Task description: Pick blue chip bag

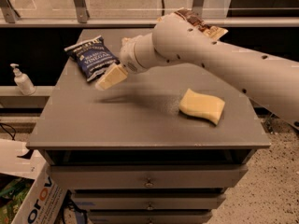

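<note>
The blue chip bag (92,56) lies flat at the back left of the grey tabletop (140,120). It is dark navy with white "VINEGAR" lettering and white crimped ends. My gripper (110,77) is at the end of the white arm (210,59), which reaches in from the right. The gripper hovers just above the table, right at the bag's front right corner. It holds nothing that I can see.
A yellow sponge (202,106) lies on the right of the table. A brown-and-cream snack bag (205,28) sits at the back right, partly behind the arm. A pump bottle (21,80) stands on a ledge to the left. A cardboard box (35,202) is on the floor at lower left.
</note>
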{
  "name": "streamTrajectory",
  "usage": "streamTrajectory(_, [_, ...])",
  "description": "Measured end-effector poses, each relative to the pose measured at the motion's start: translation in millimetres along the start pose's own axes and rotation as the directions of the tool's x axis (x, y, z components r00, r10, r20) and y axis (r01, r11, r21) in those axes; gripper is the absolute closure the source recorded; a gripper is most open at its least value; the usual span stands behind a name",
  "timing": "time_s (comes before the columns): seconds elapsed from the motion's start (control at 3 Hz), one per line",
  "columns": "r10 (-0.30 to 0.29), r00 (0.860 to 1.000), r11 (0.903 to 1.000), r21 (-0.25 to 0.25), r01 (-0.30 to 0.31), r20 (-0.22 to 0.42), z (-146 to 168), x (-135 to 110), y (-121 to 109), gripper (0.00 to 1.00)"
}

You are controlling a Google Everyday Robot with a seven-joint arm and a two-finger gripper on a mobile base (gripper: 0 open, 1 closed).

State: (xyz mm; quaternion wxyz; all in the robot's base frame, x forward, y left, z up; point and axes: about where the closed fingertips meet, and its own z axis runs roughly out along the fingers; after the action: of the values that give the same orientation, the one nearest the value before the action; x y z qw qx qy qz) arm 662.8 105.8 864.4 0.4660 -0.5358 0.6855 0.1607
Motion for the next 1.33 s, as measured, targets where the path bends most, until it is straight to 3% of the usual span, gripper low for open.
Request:
streamTrajectory(1.0, [0.151, 0.988, 0.9867, 0.057, -0.152, 0.018, 56, 13, -29, 0.00])
streamTrajectory(1.33, [0.170, 0.985, 0.9828, 0.067, -0.172, 0.032, 64, 14, -35, 0.18])
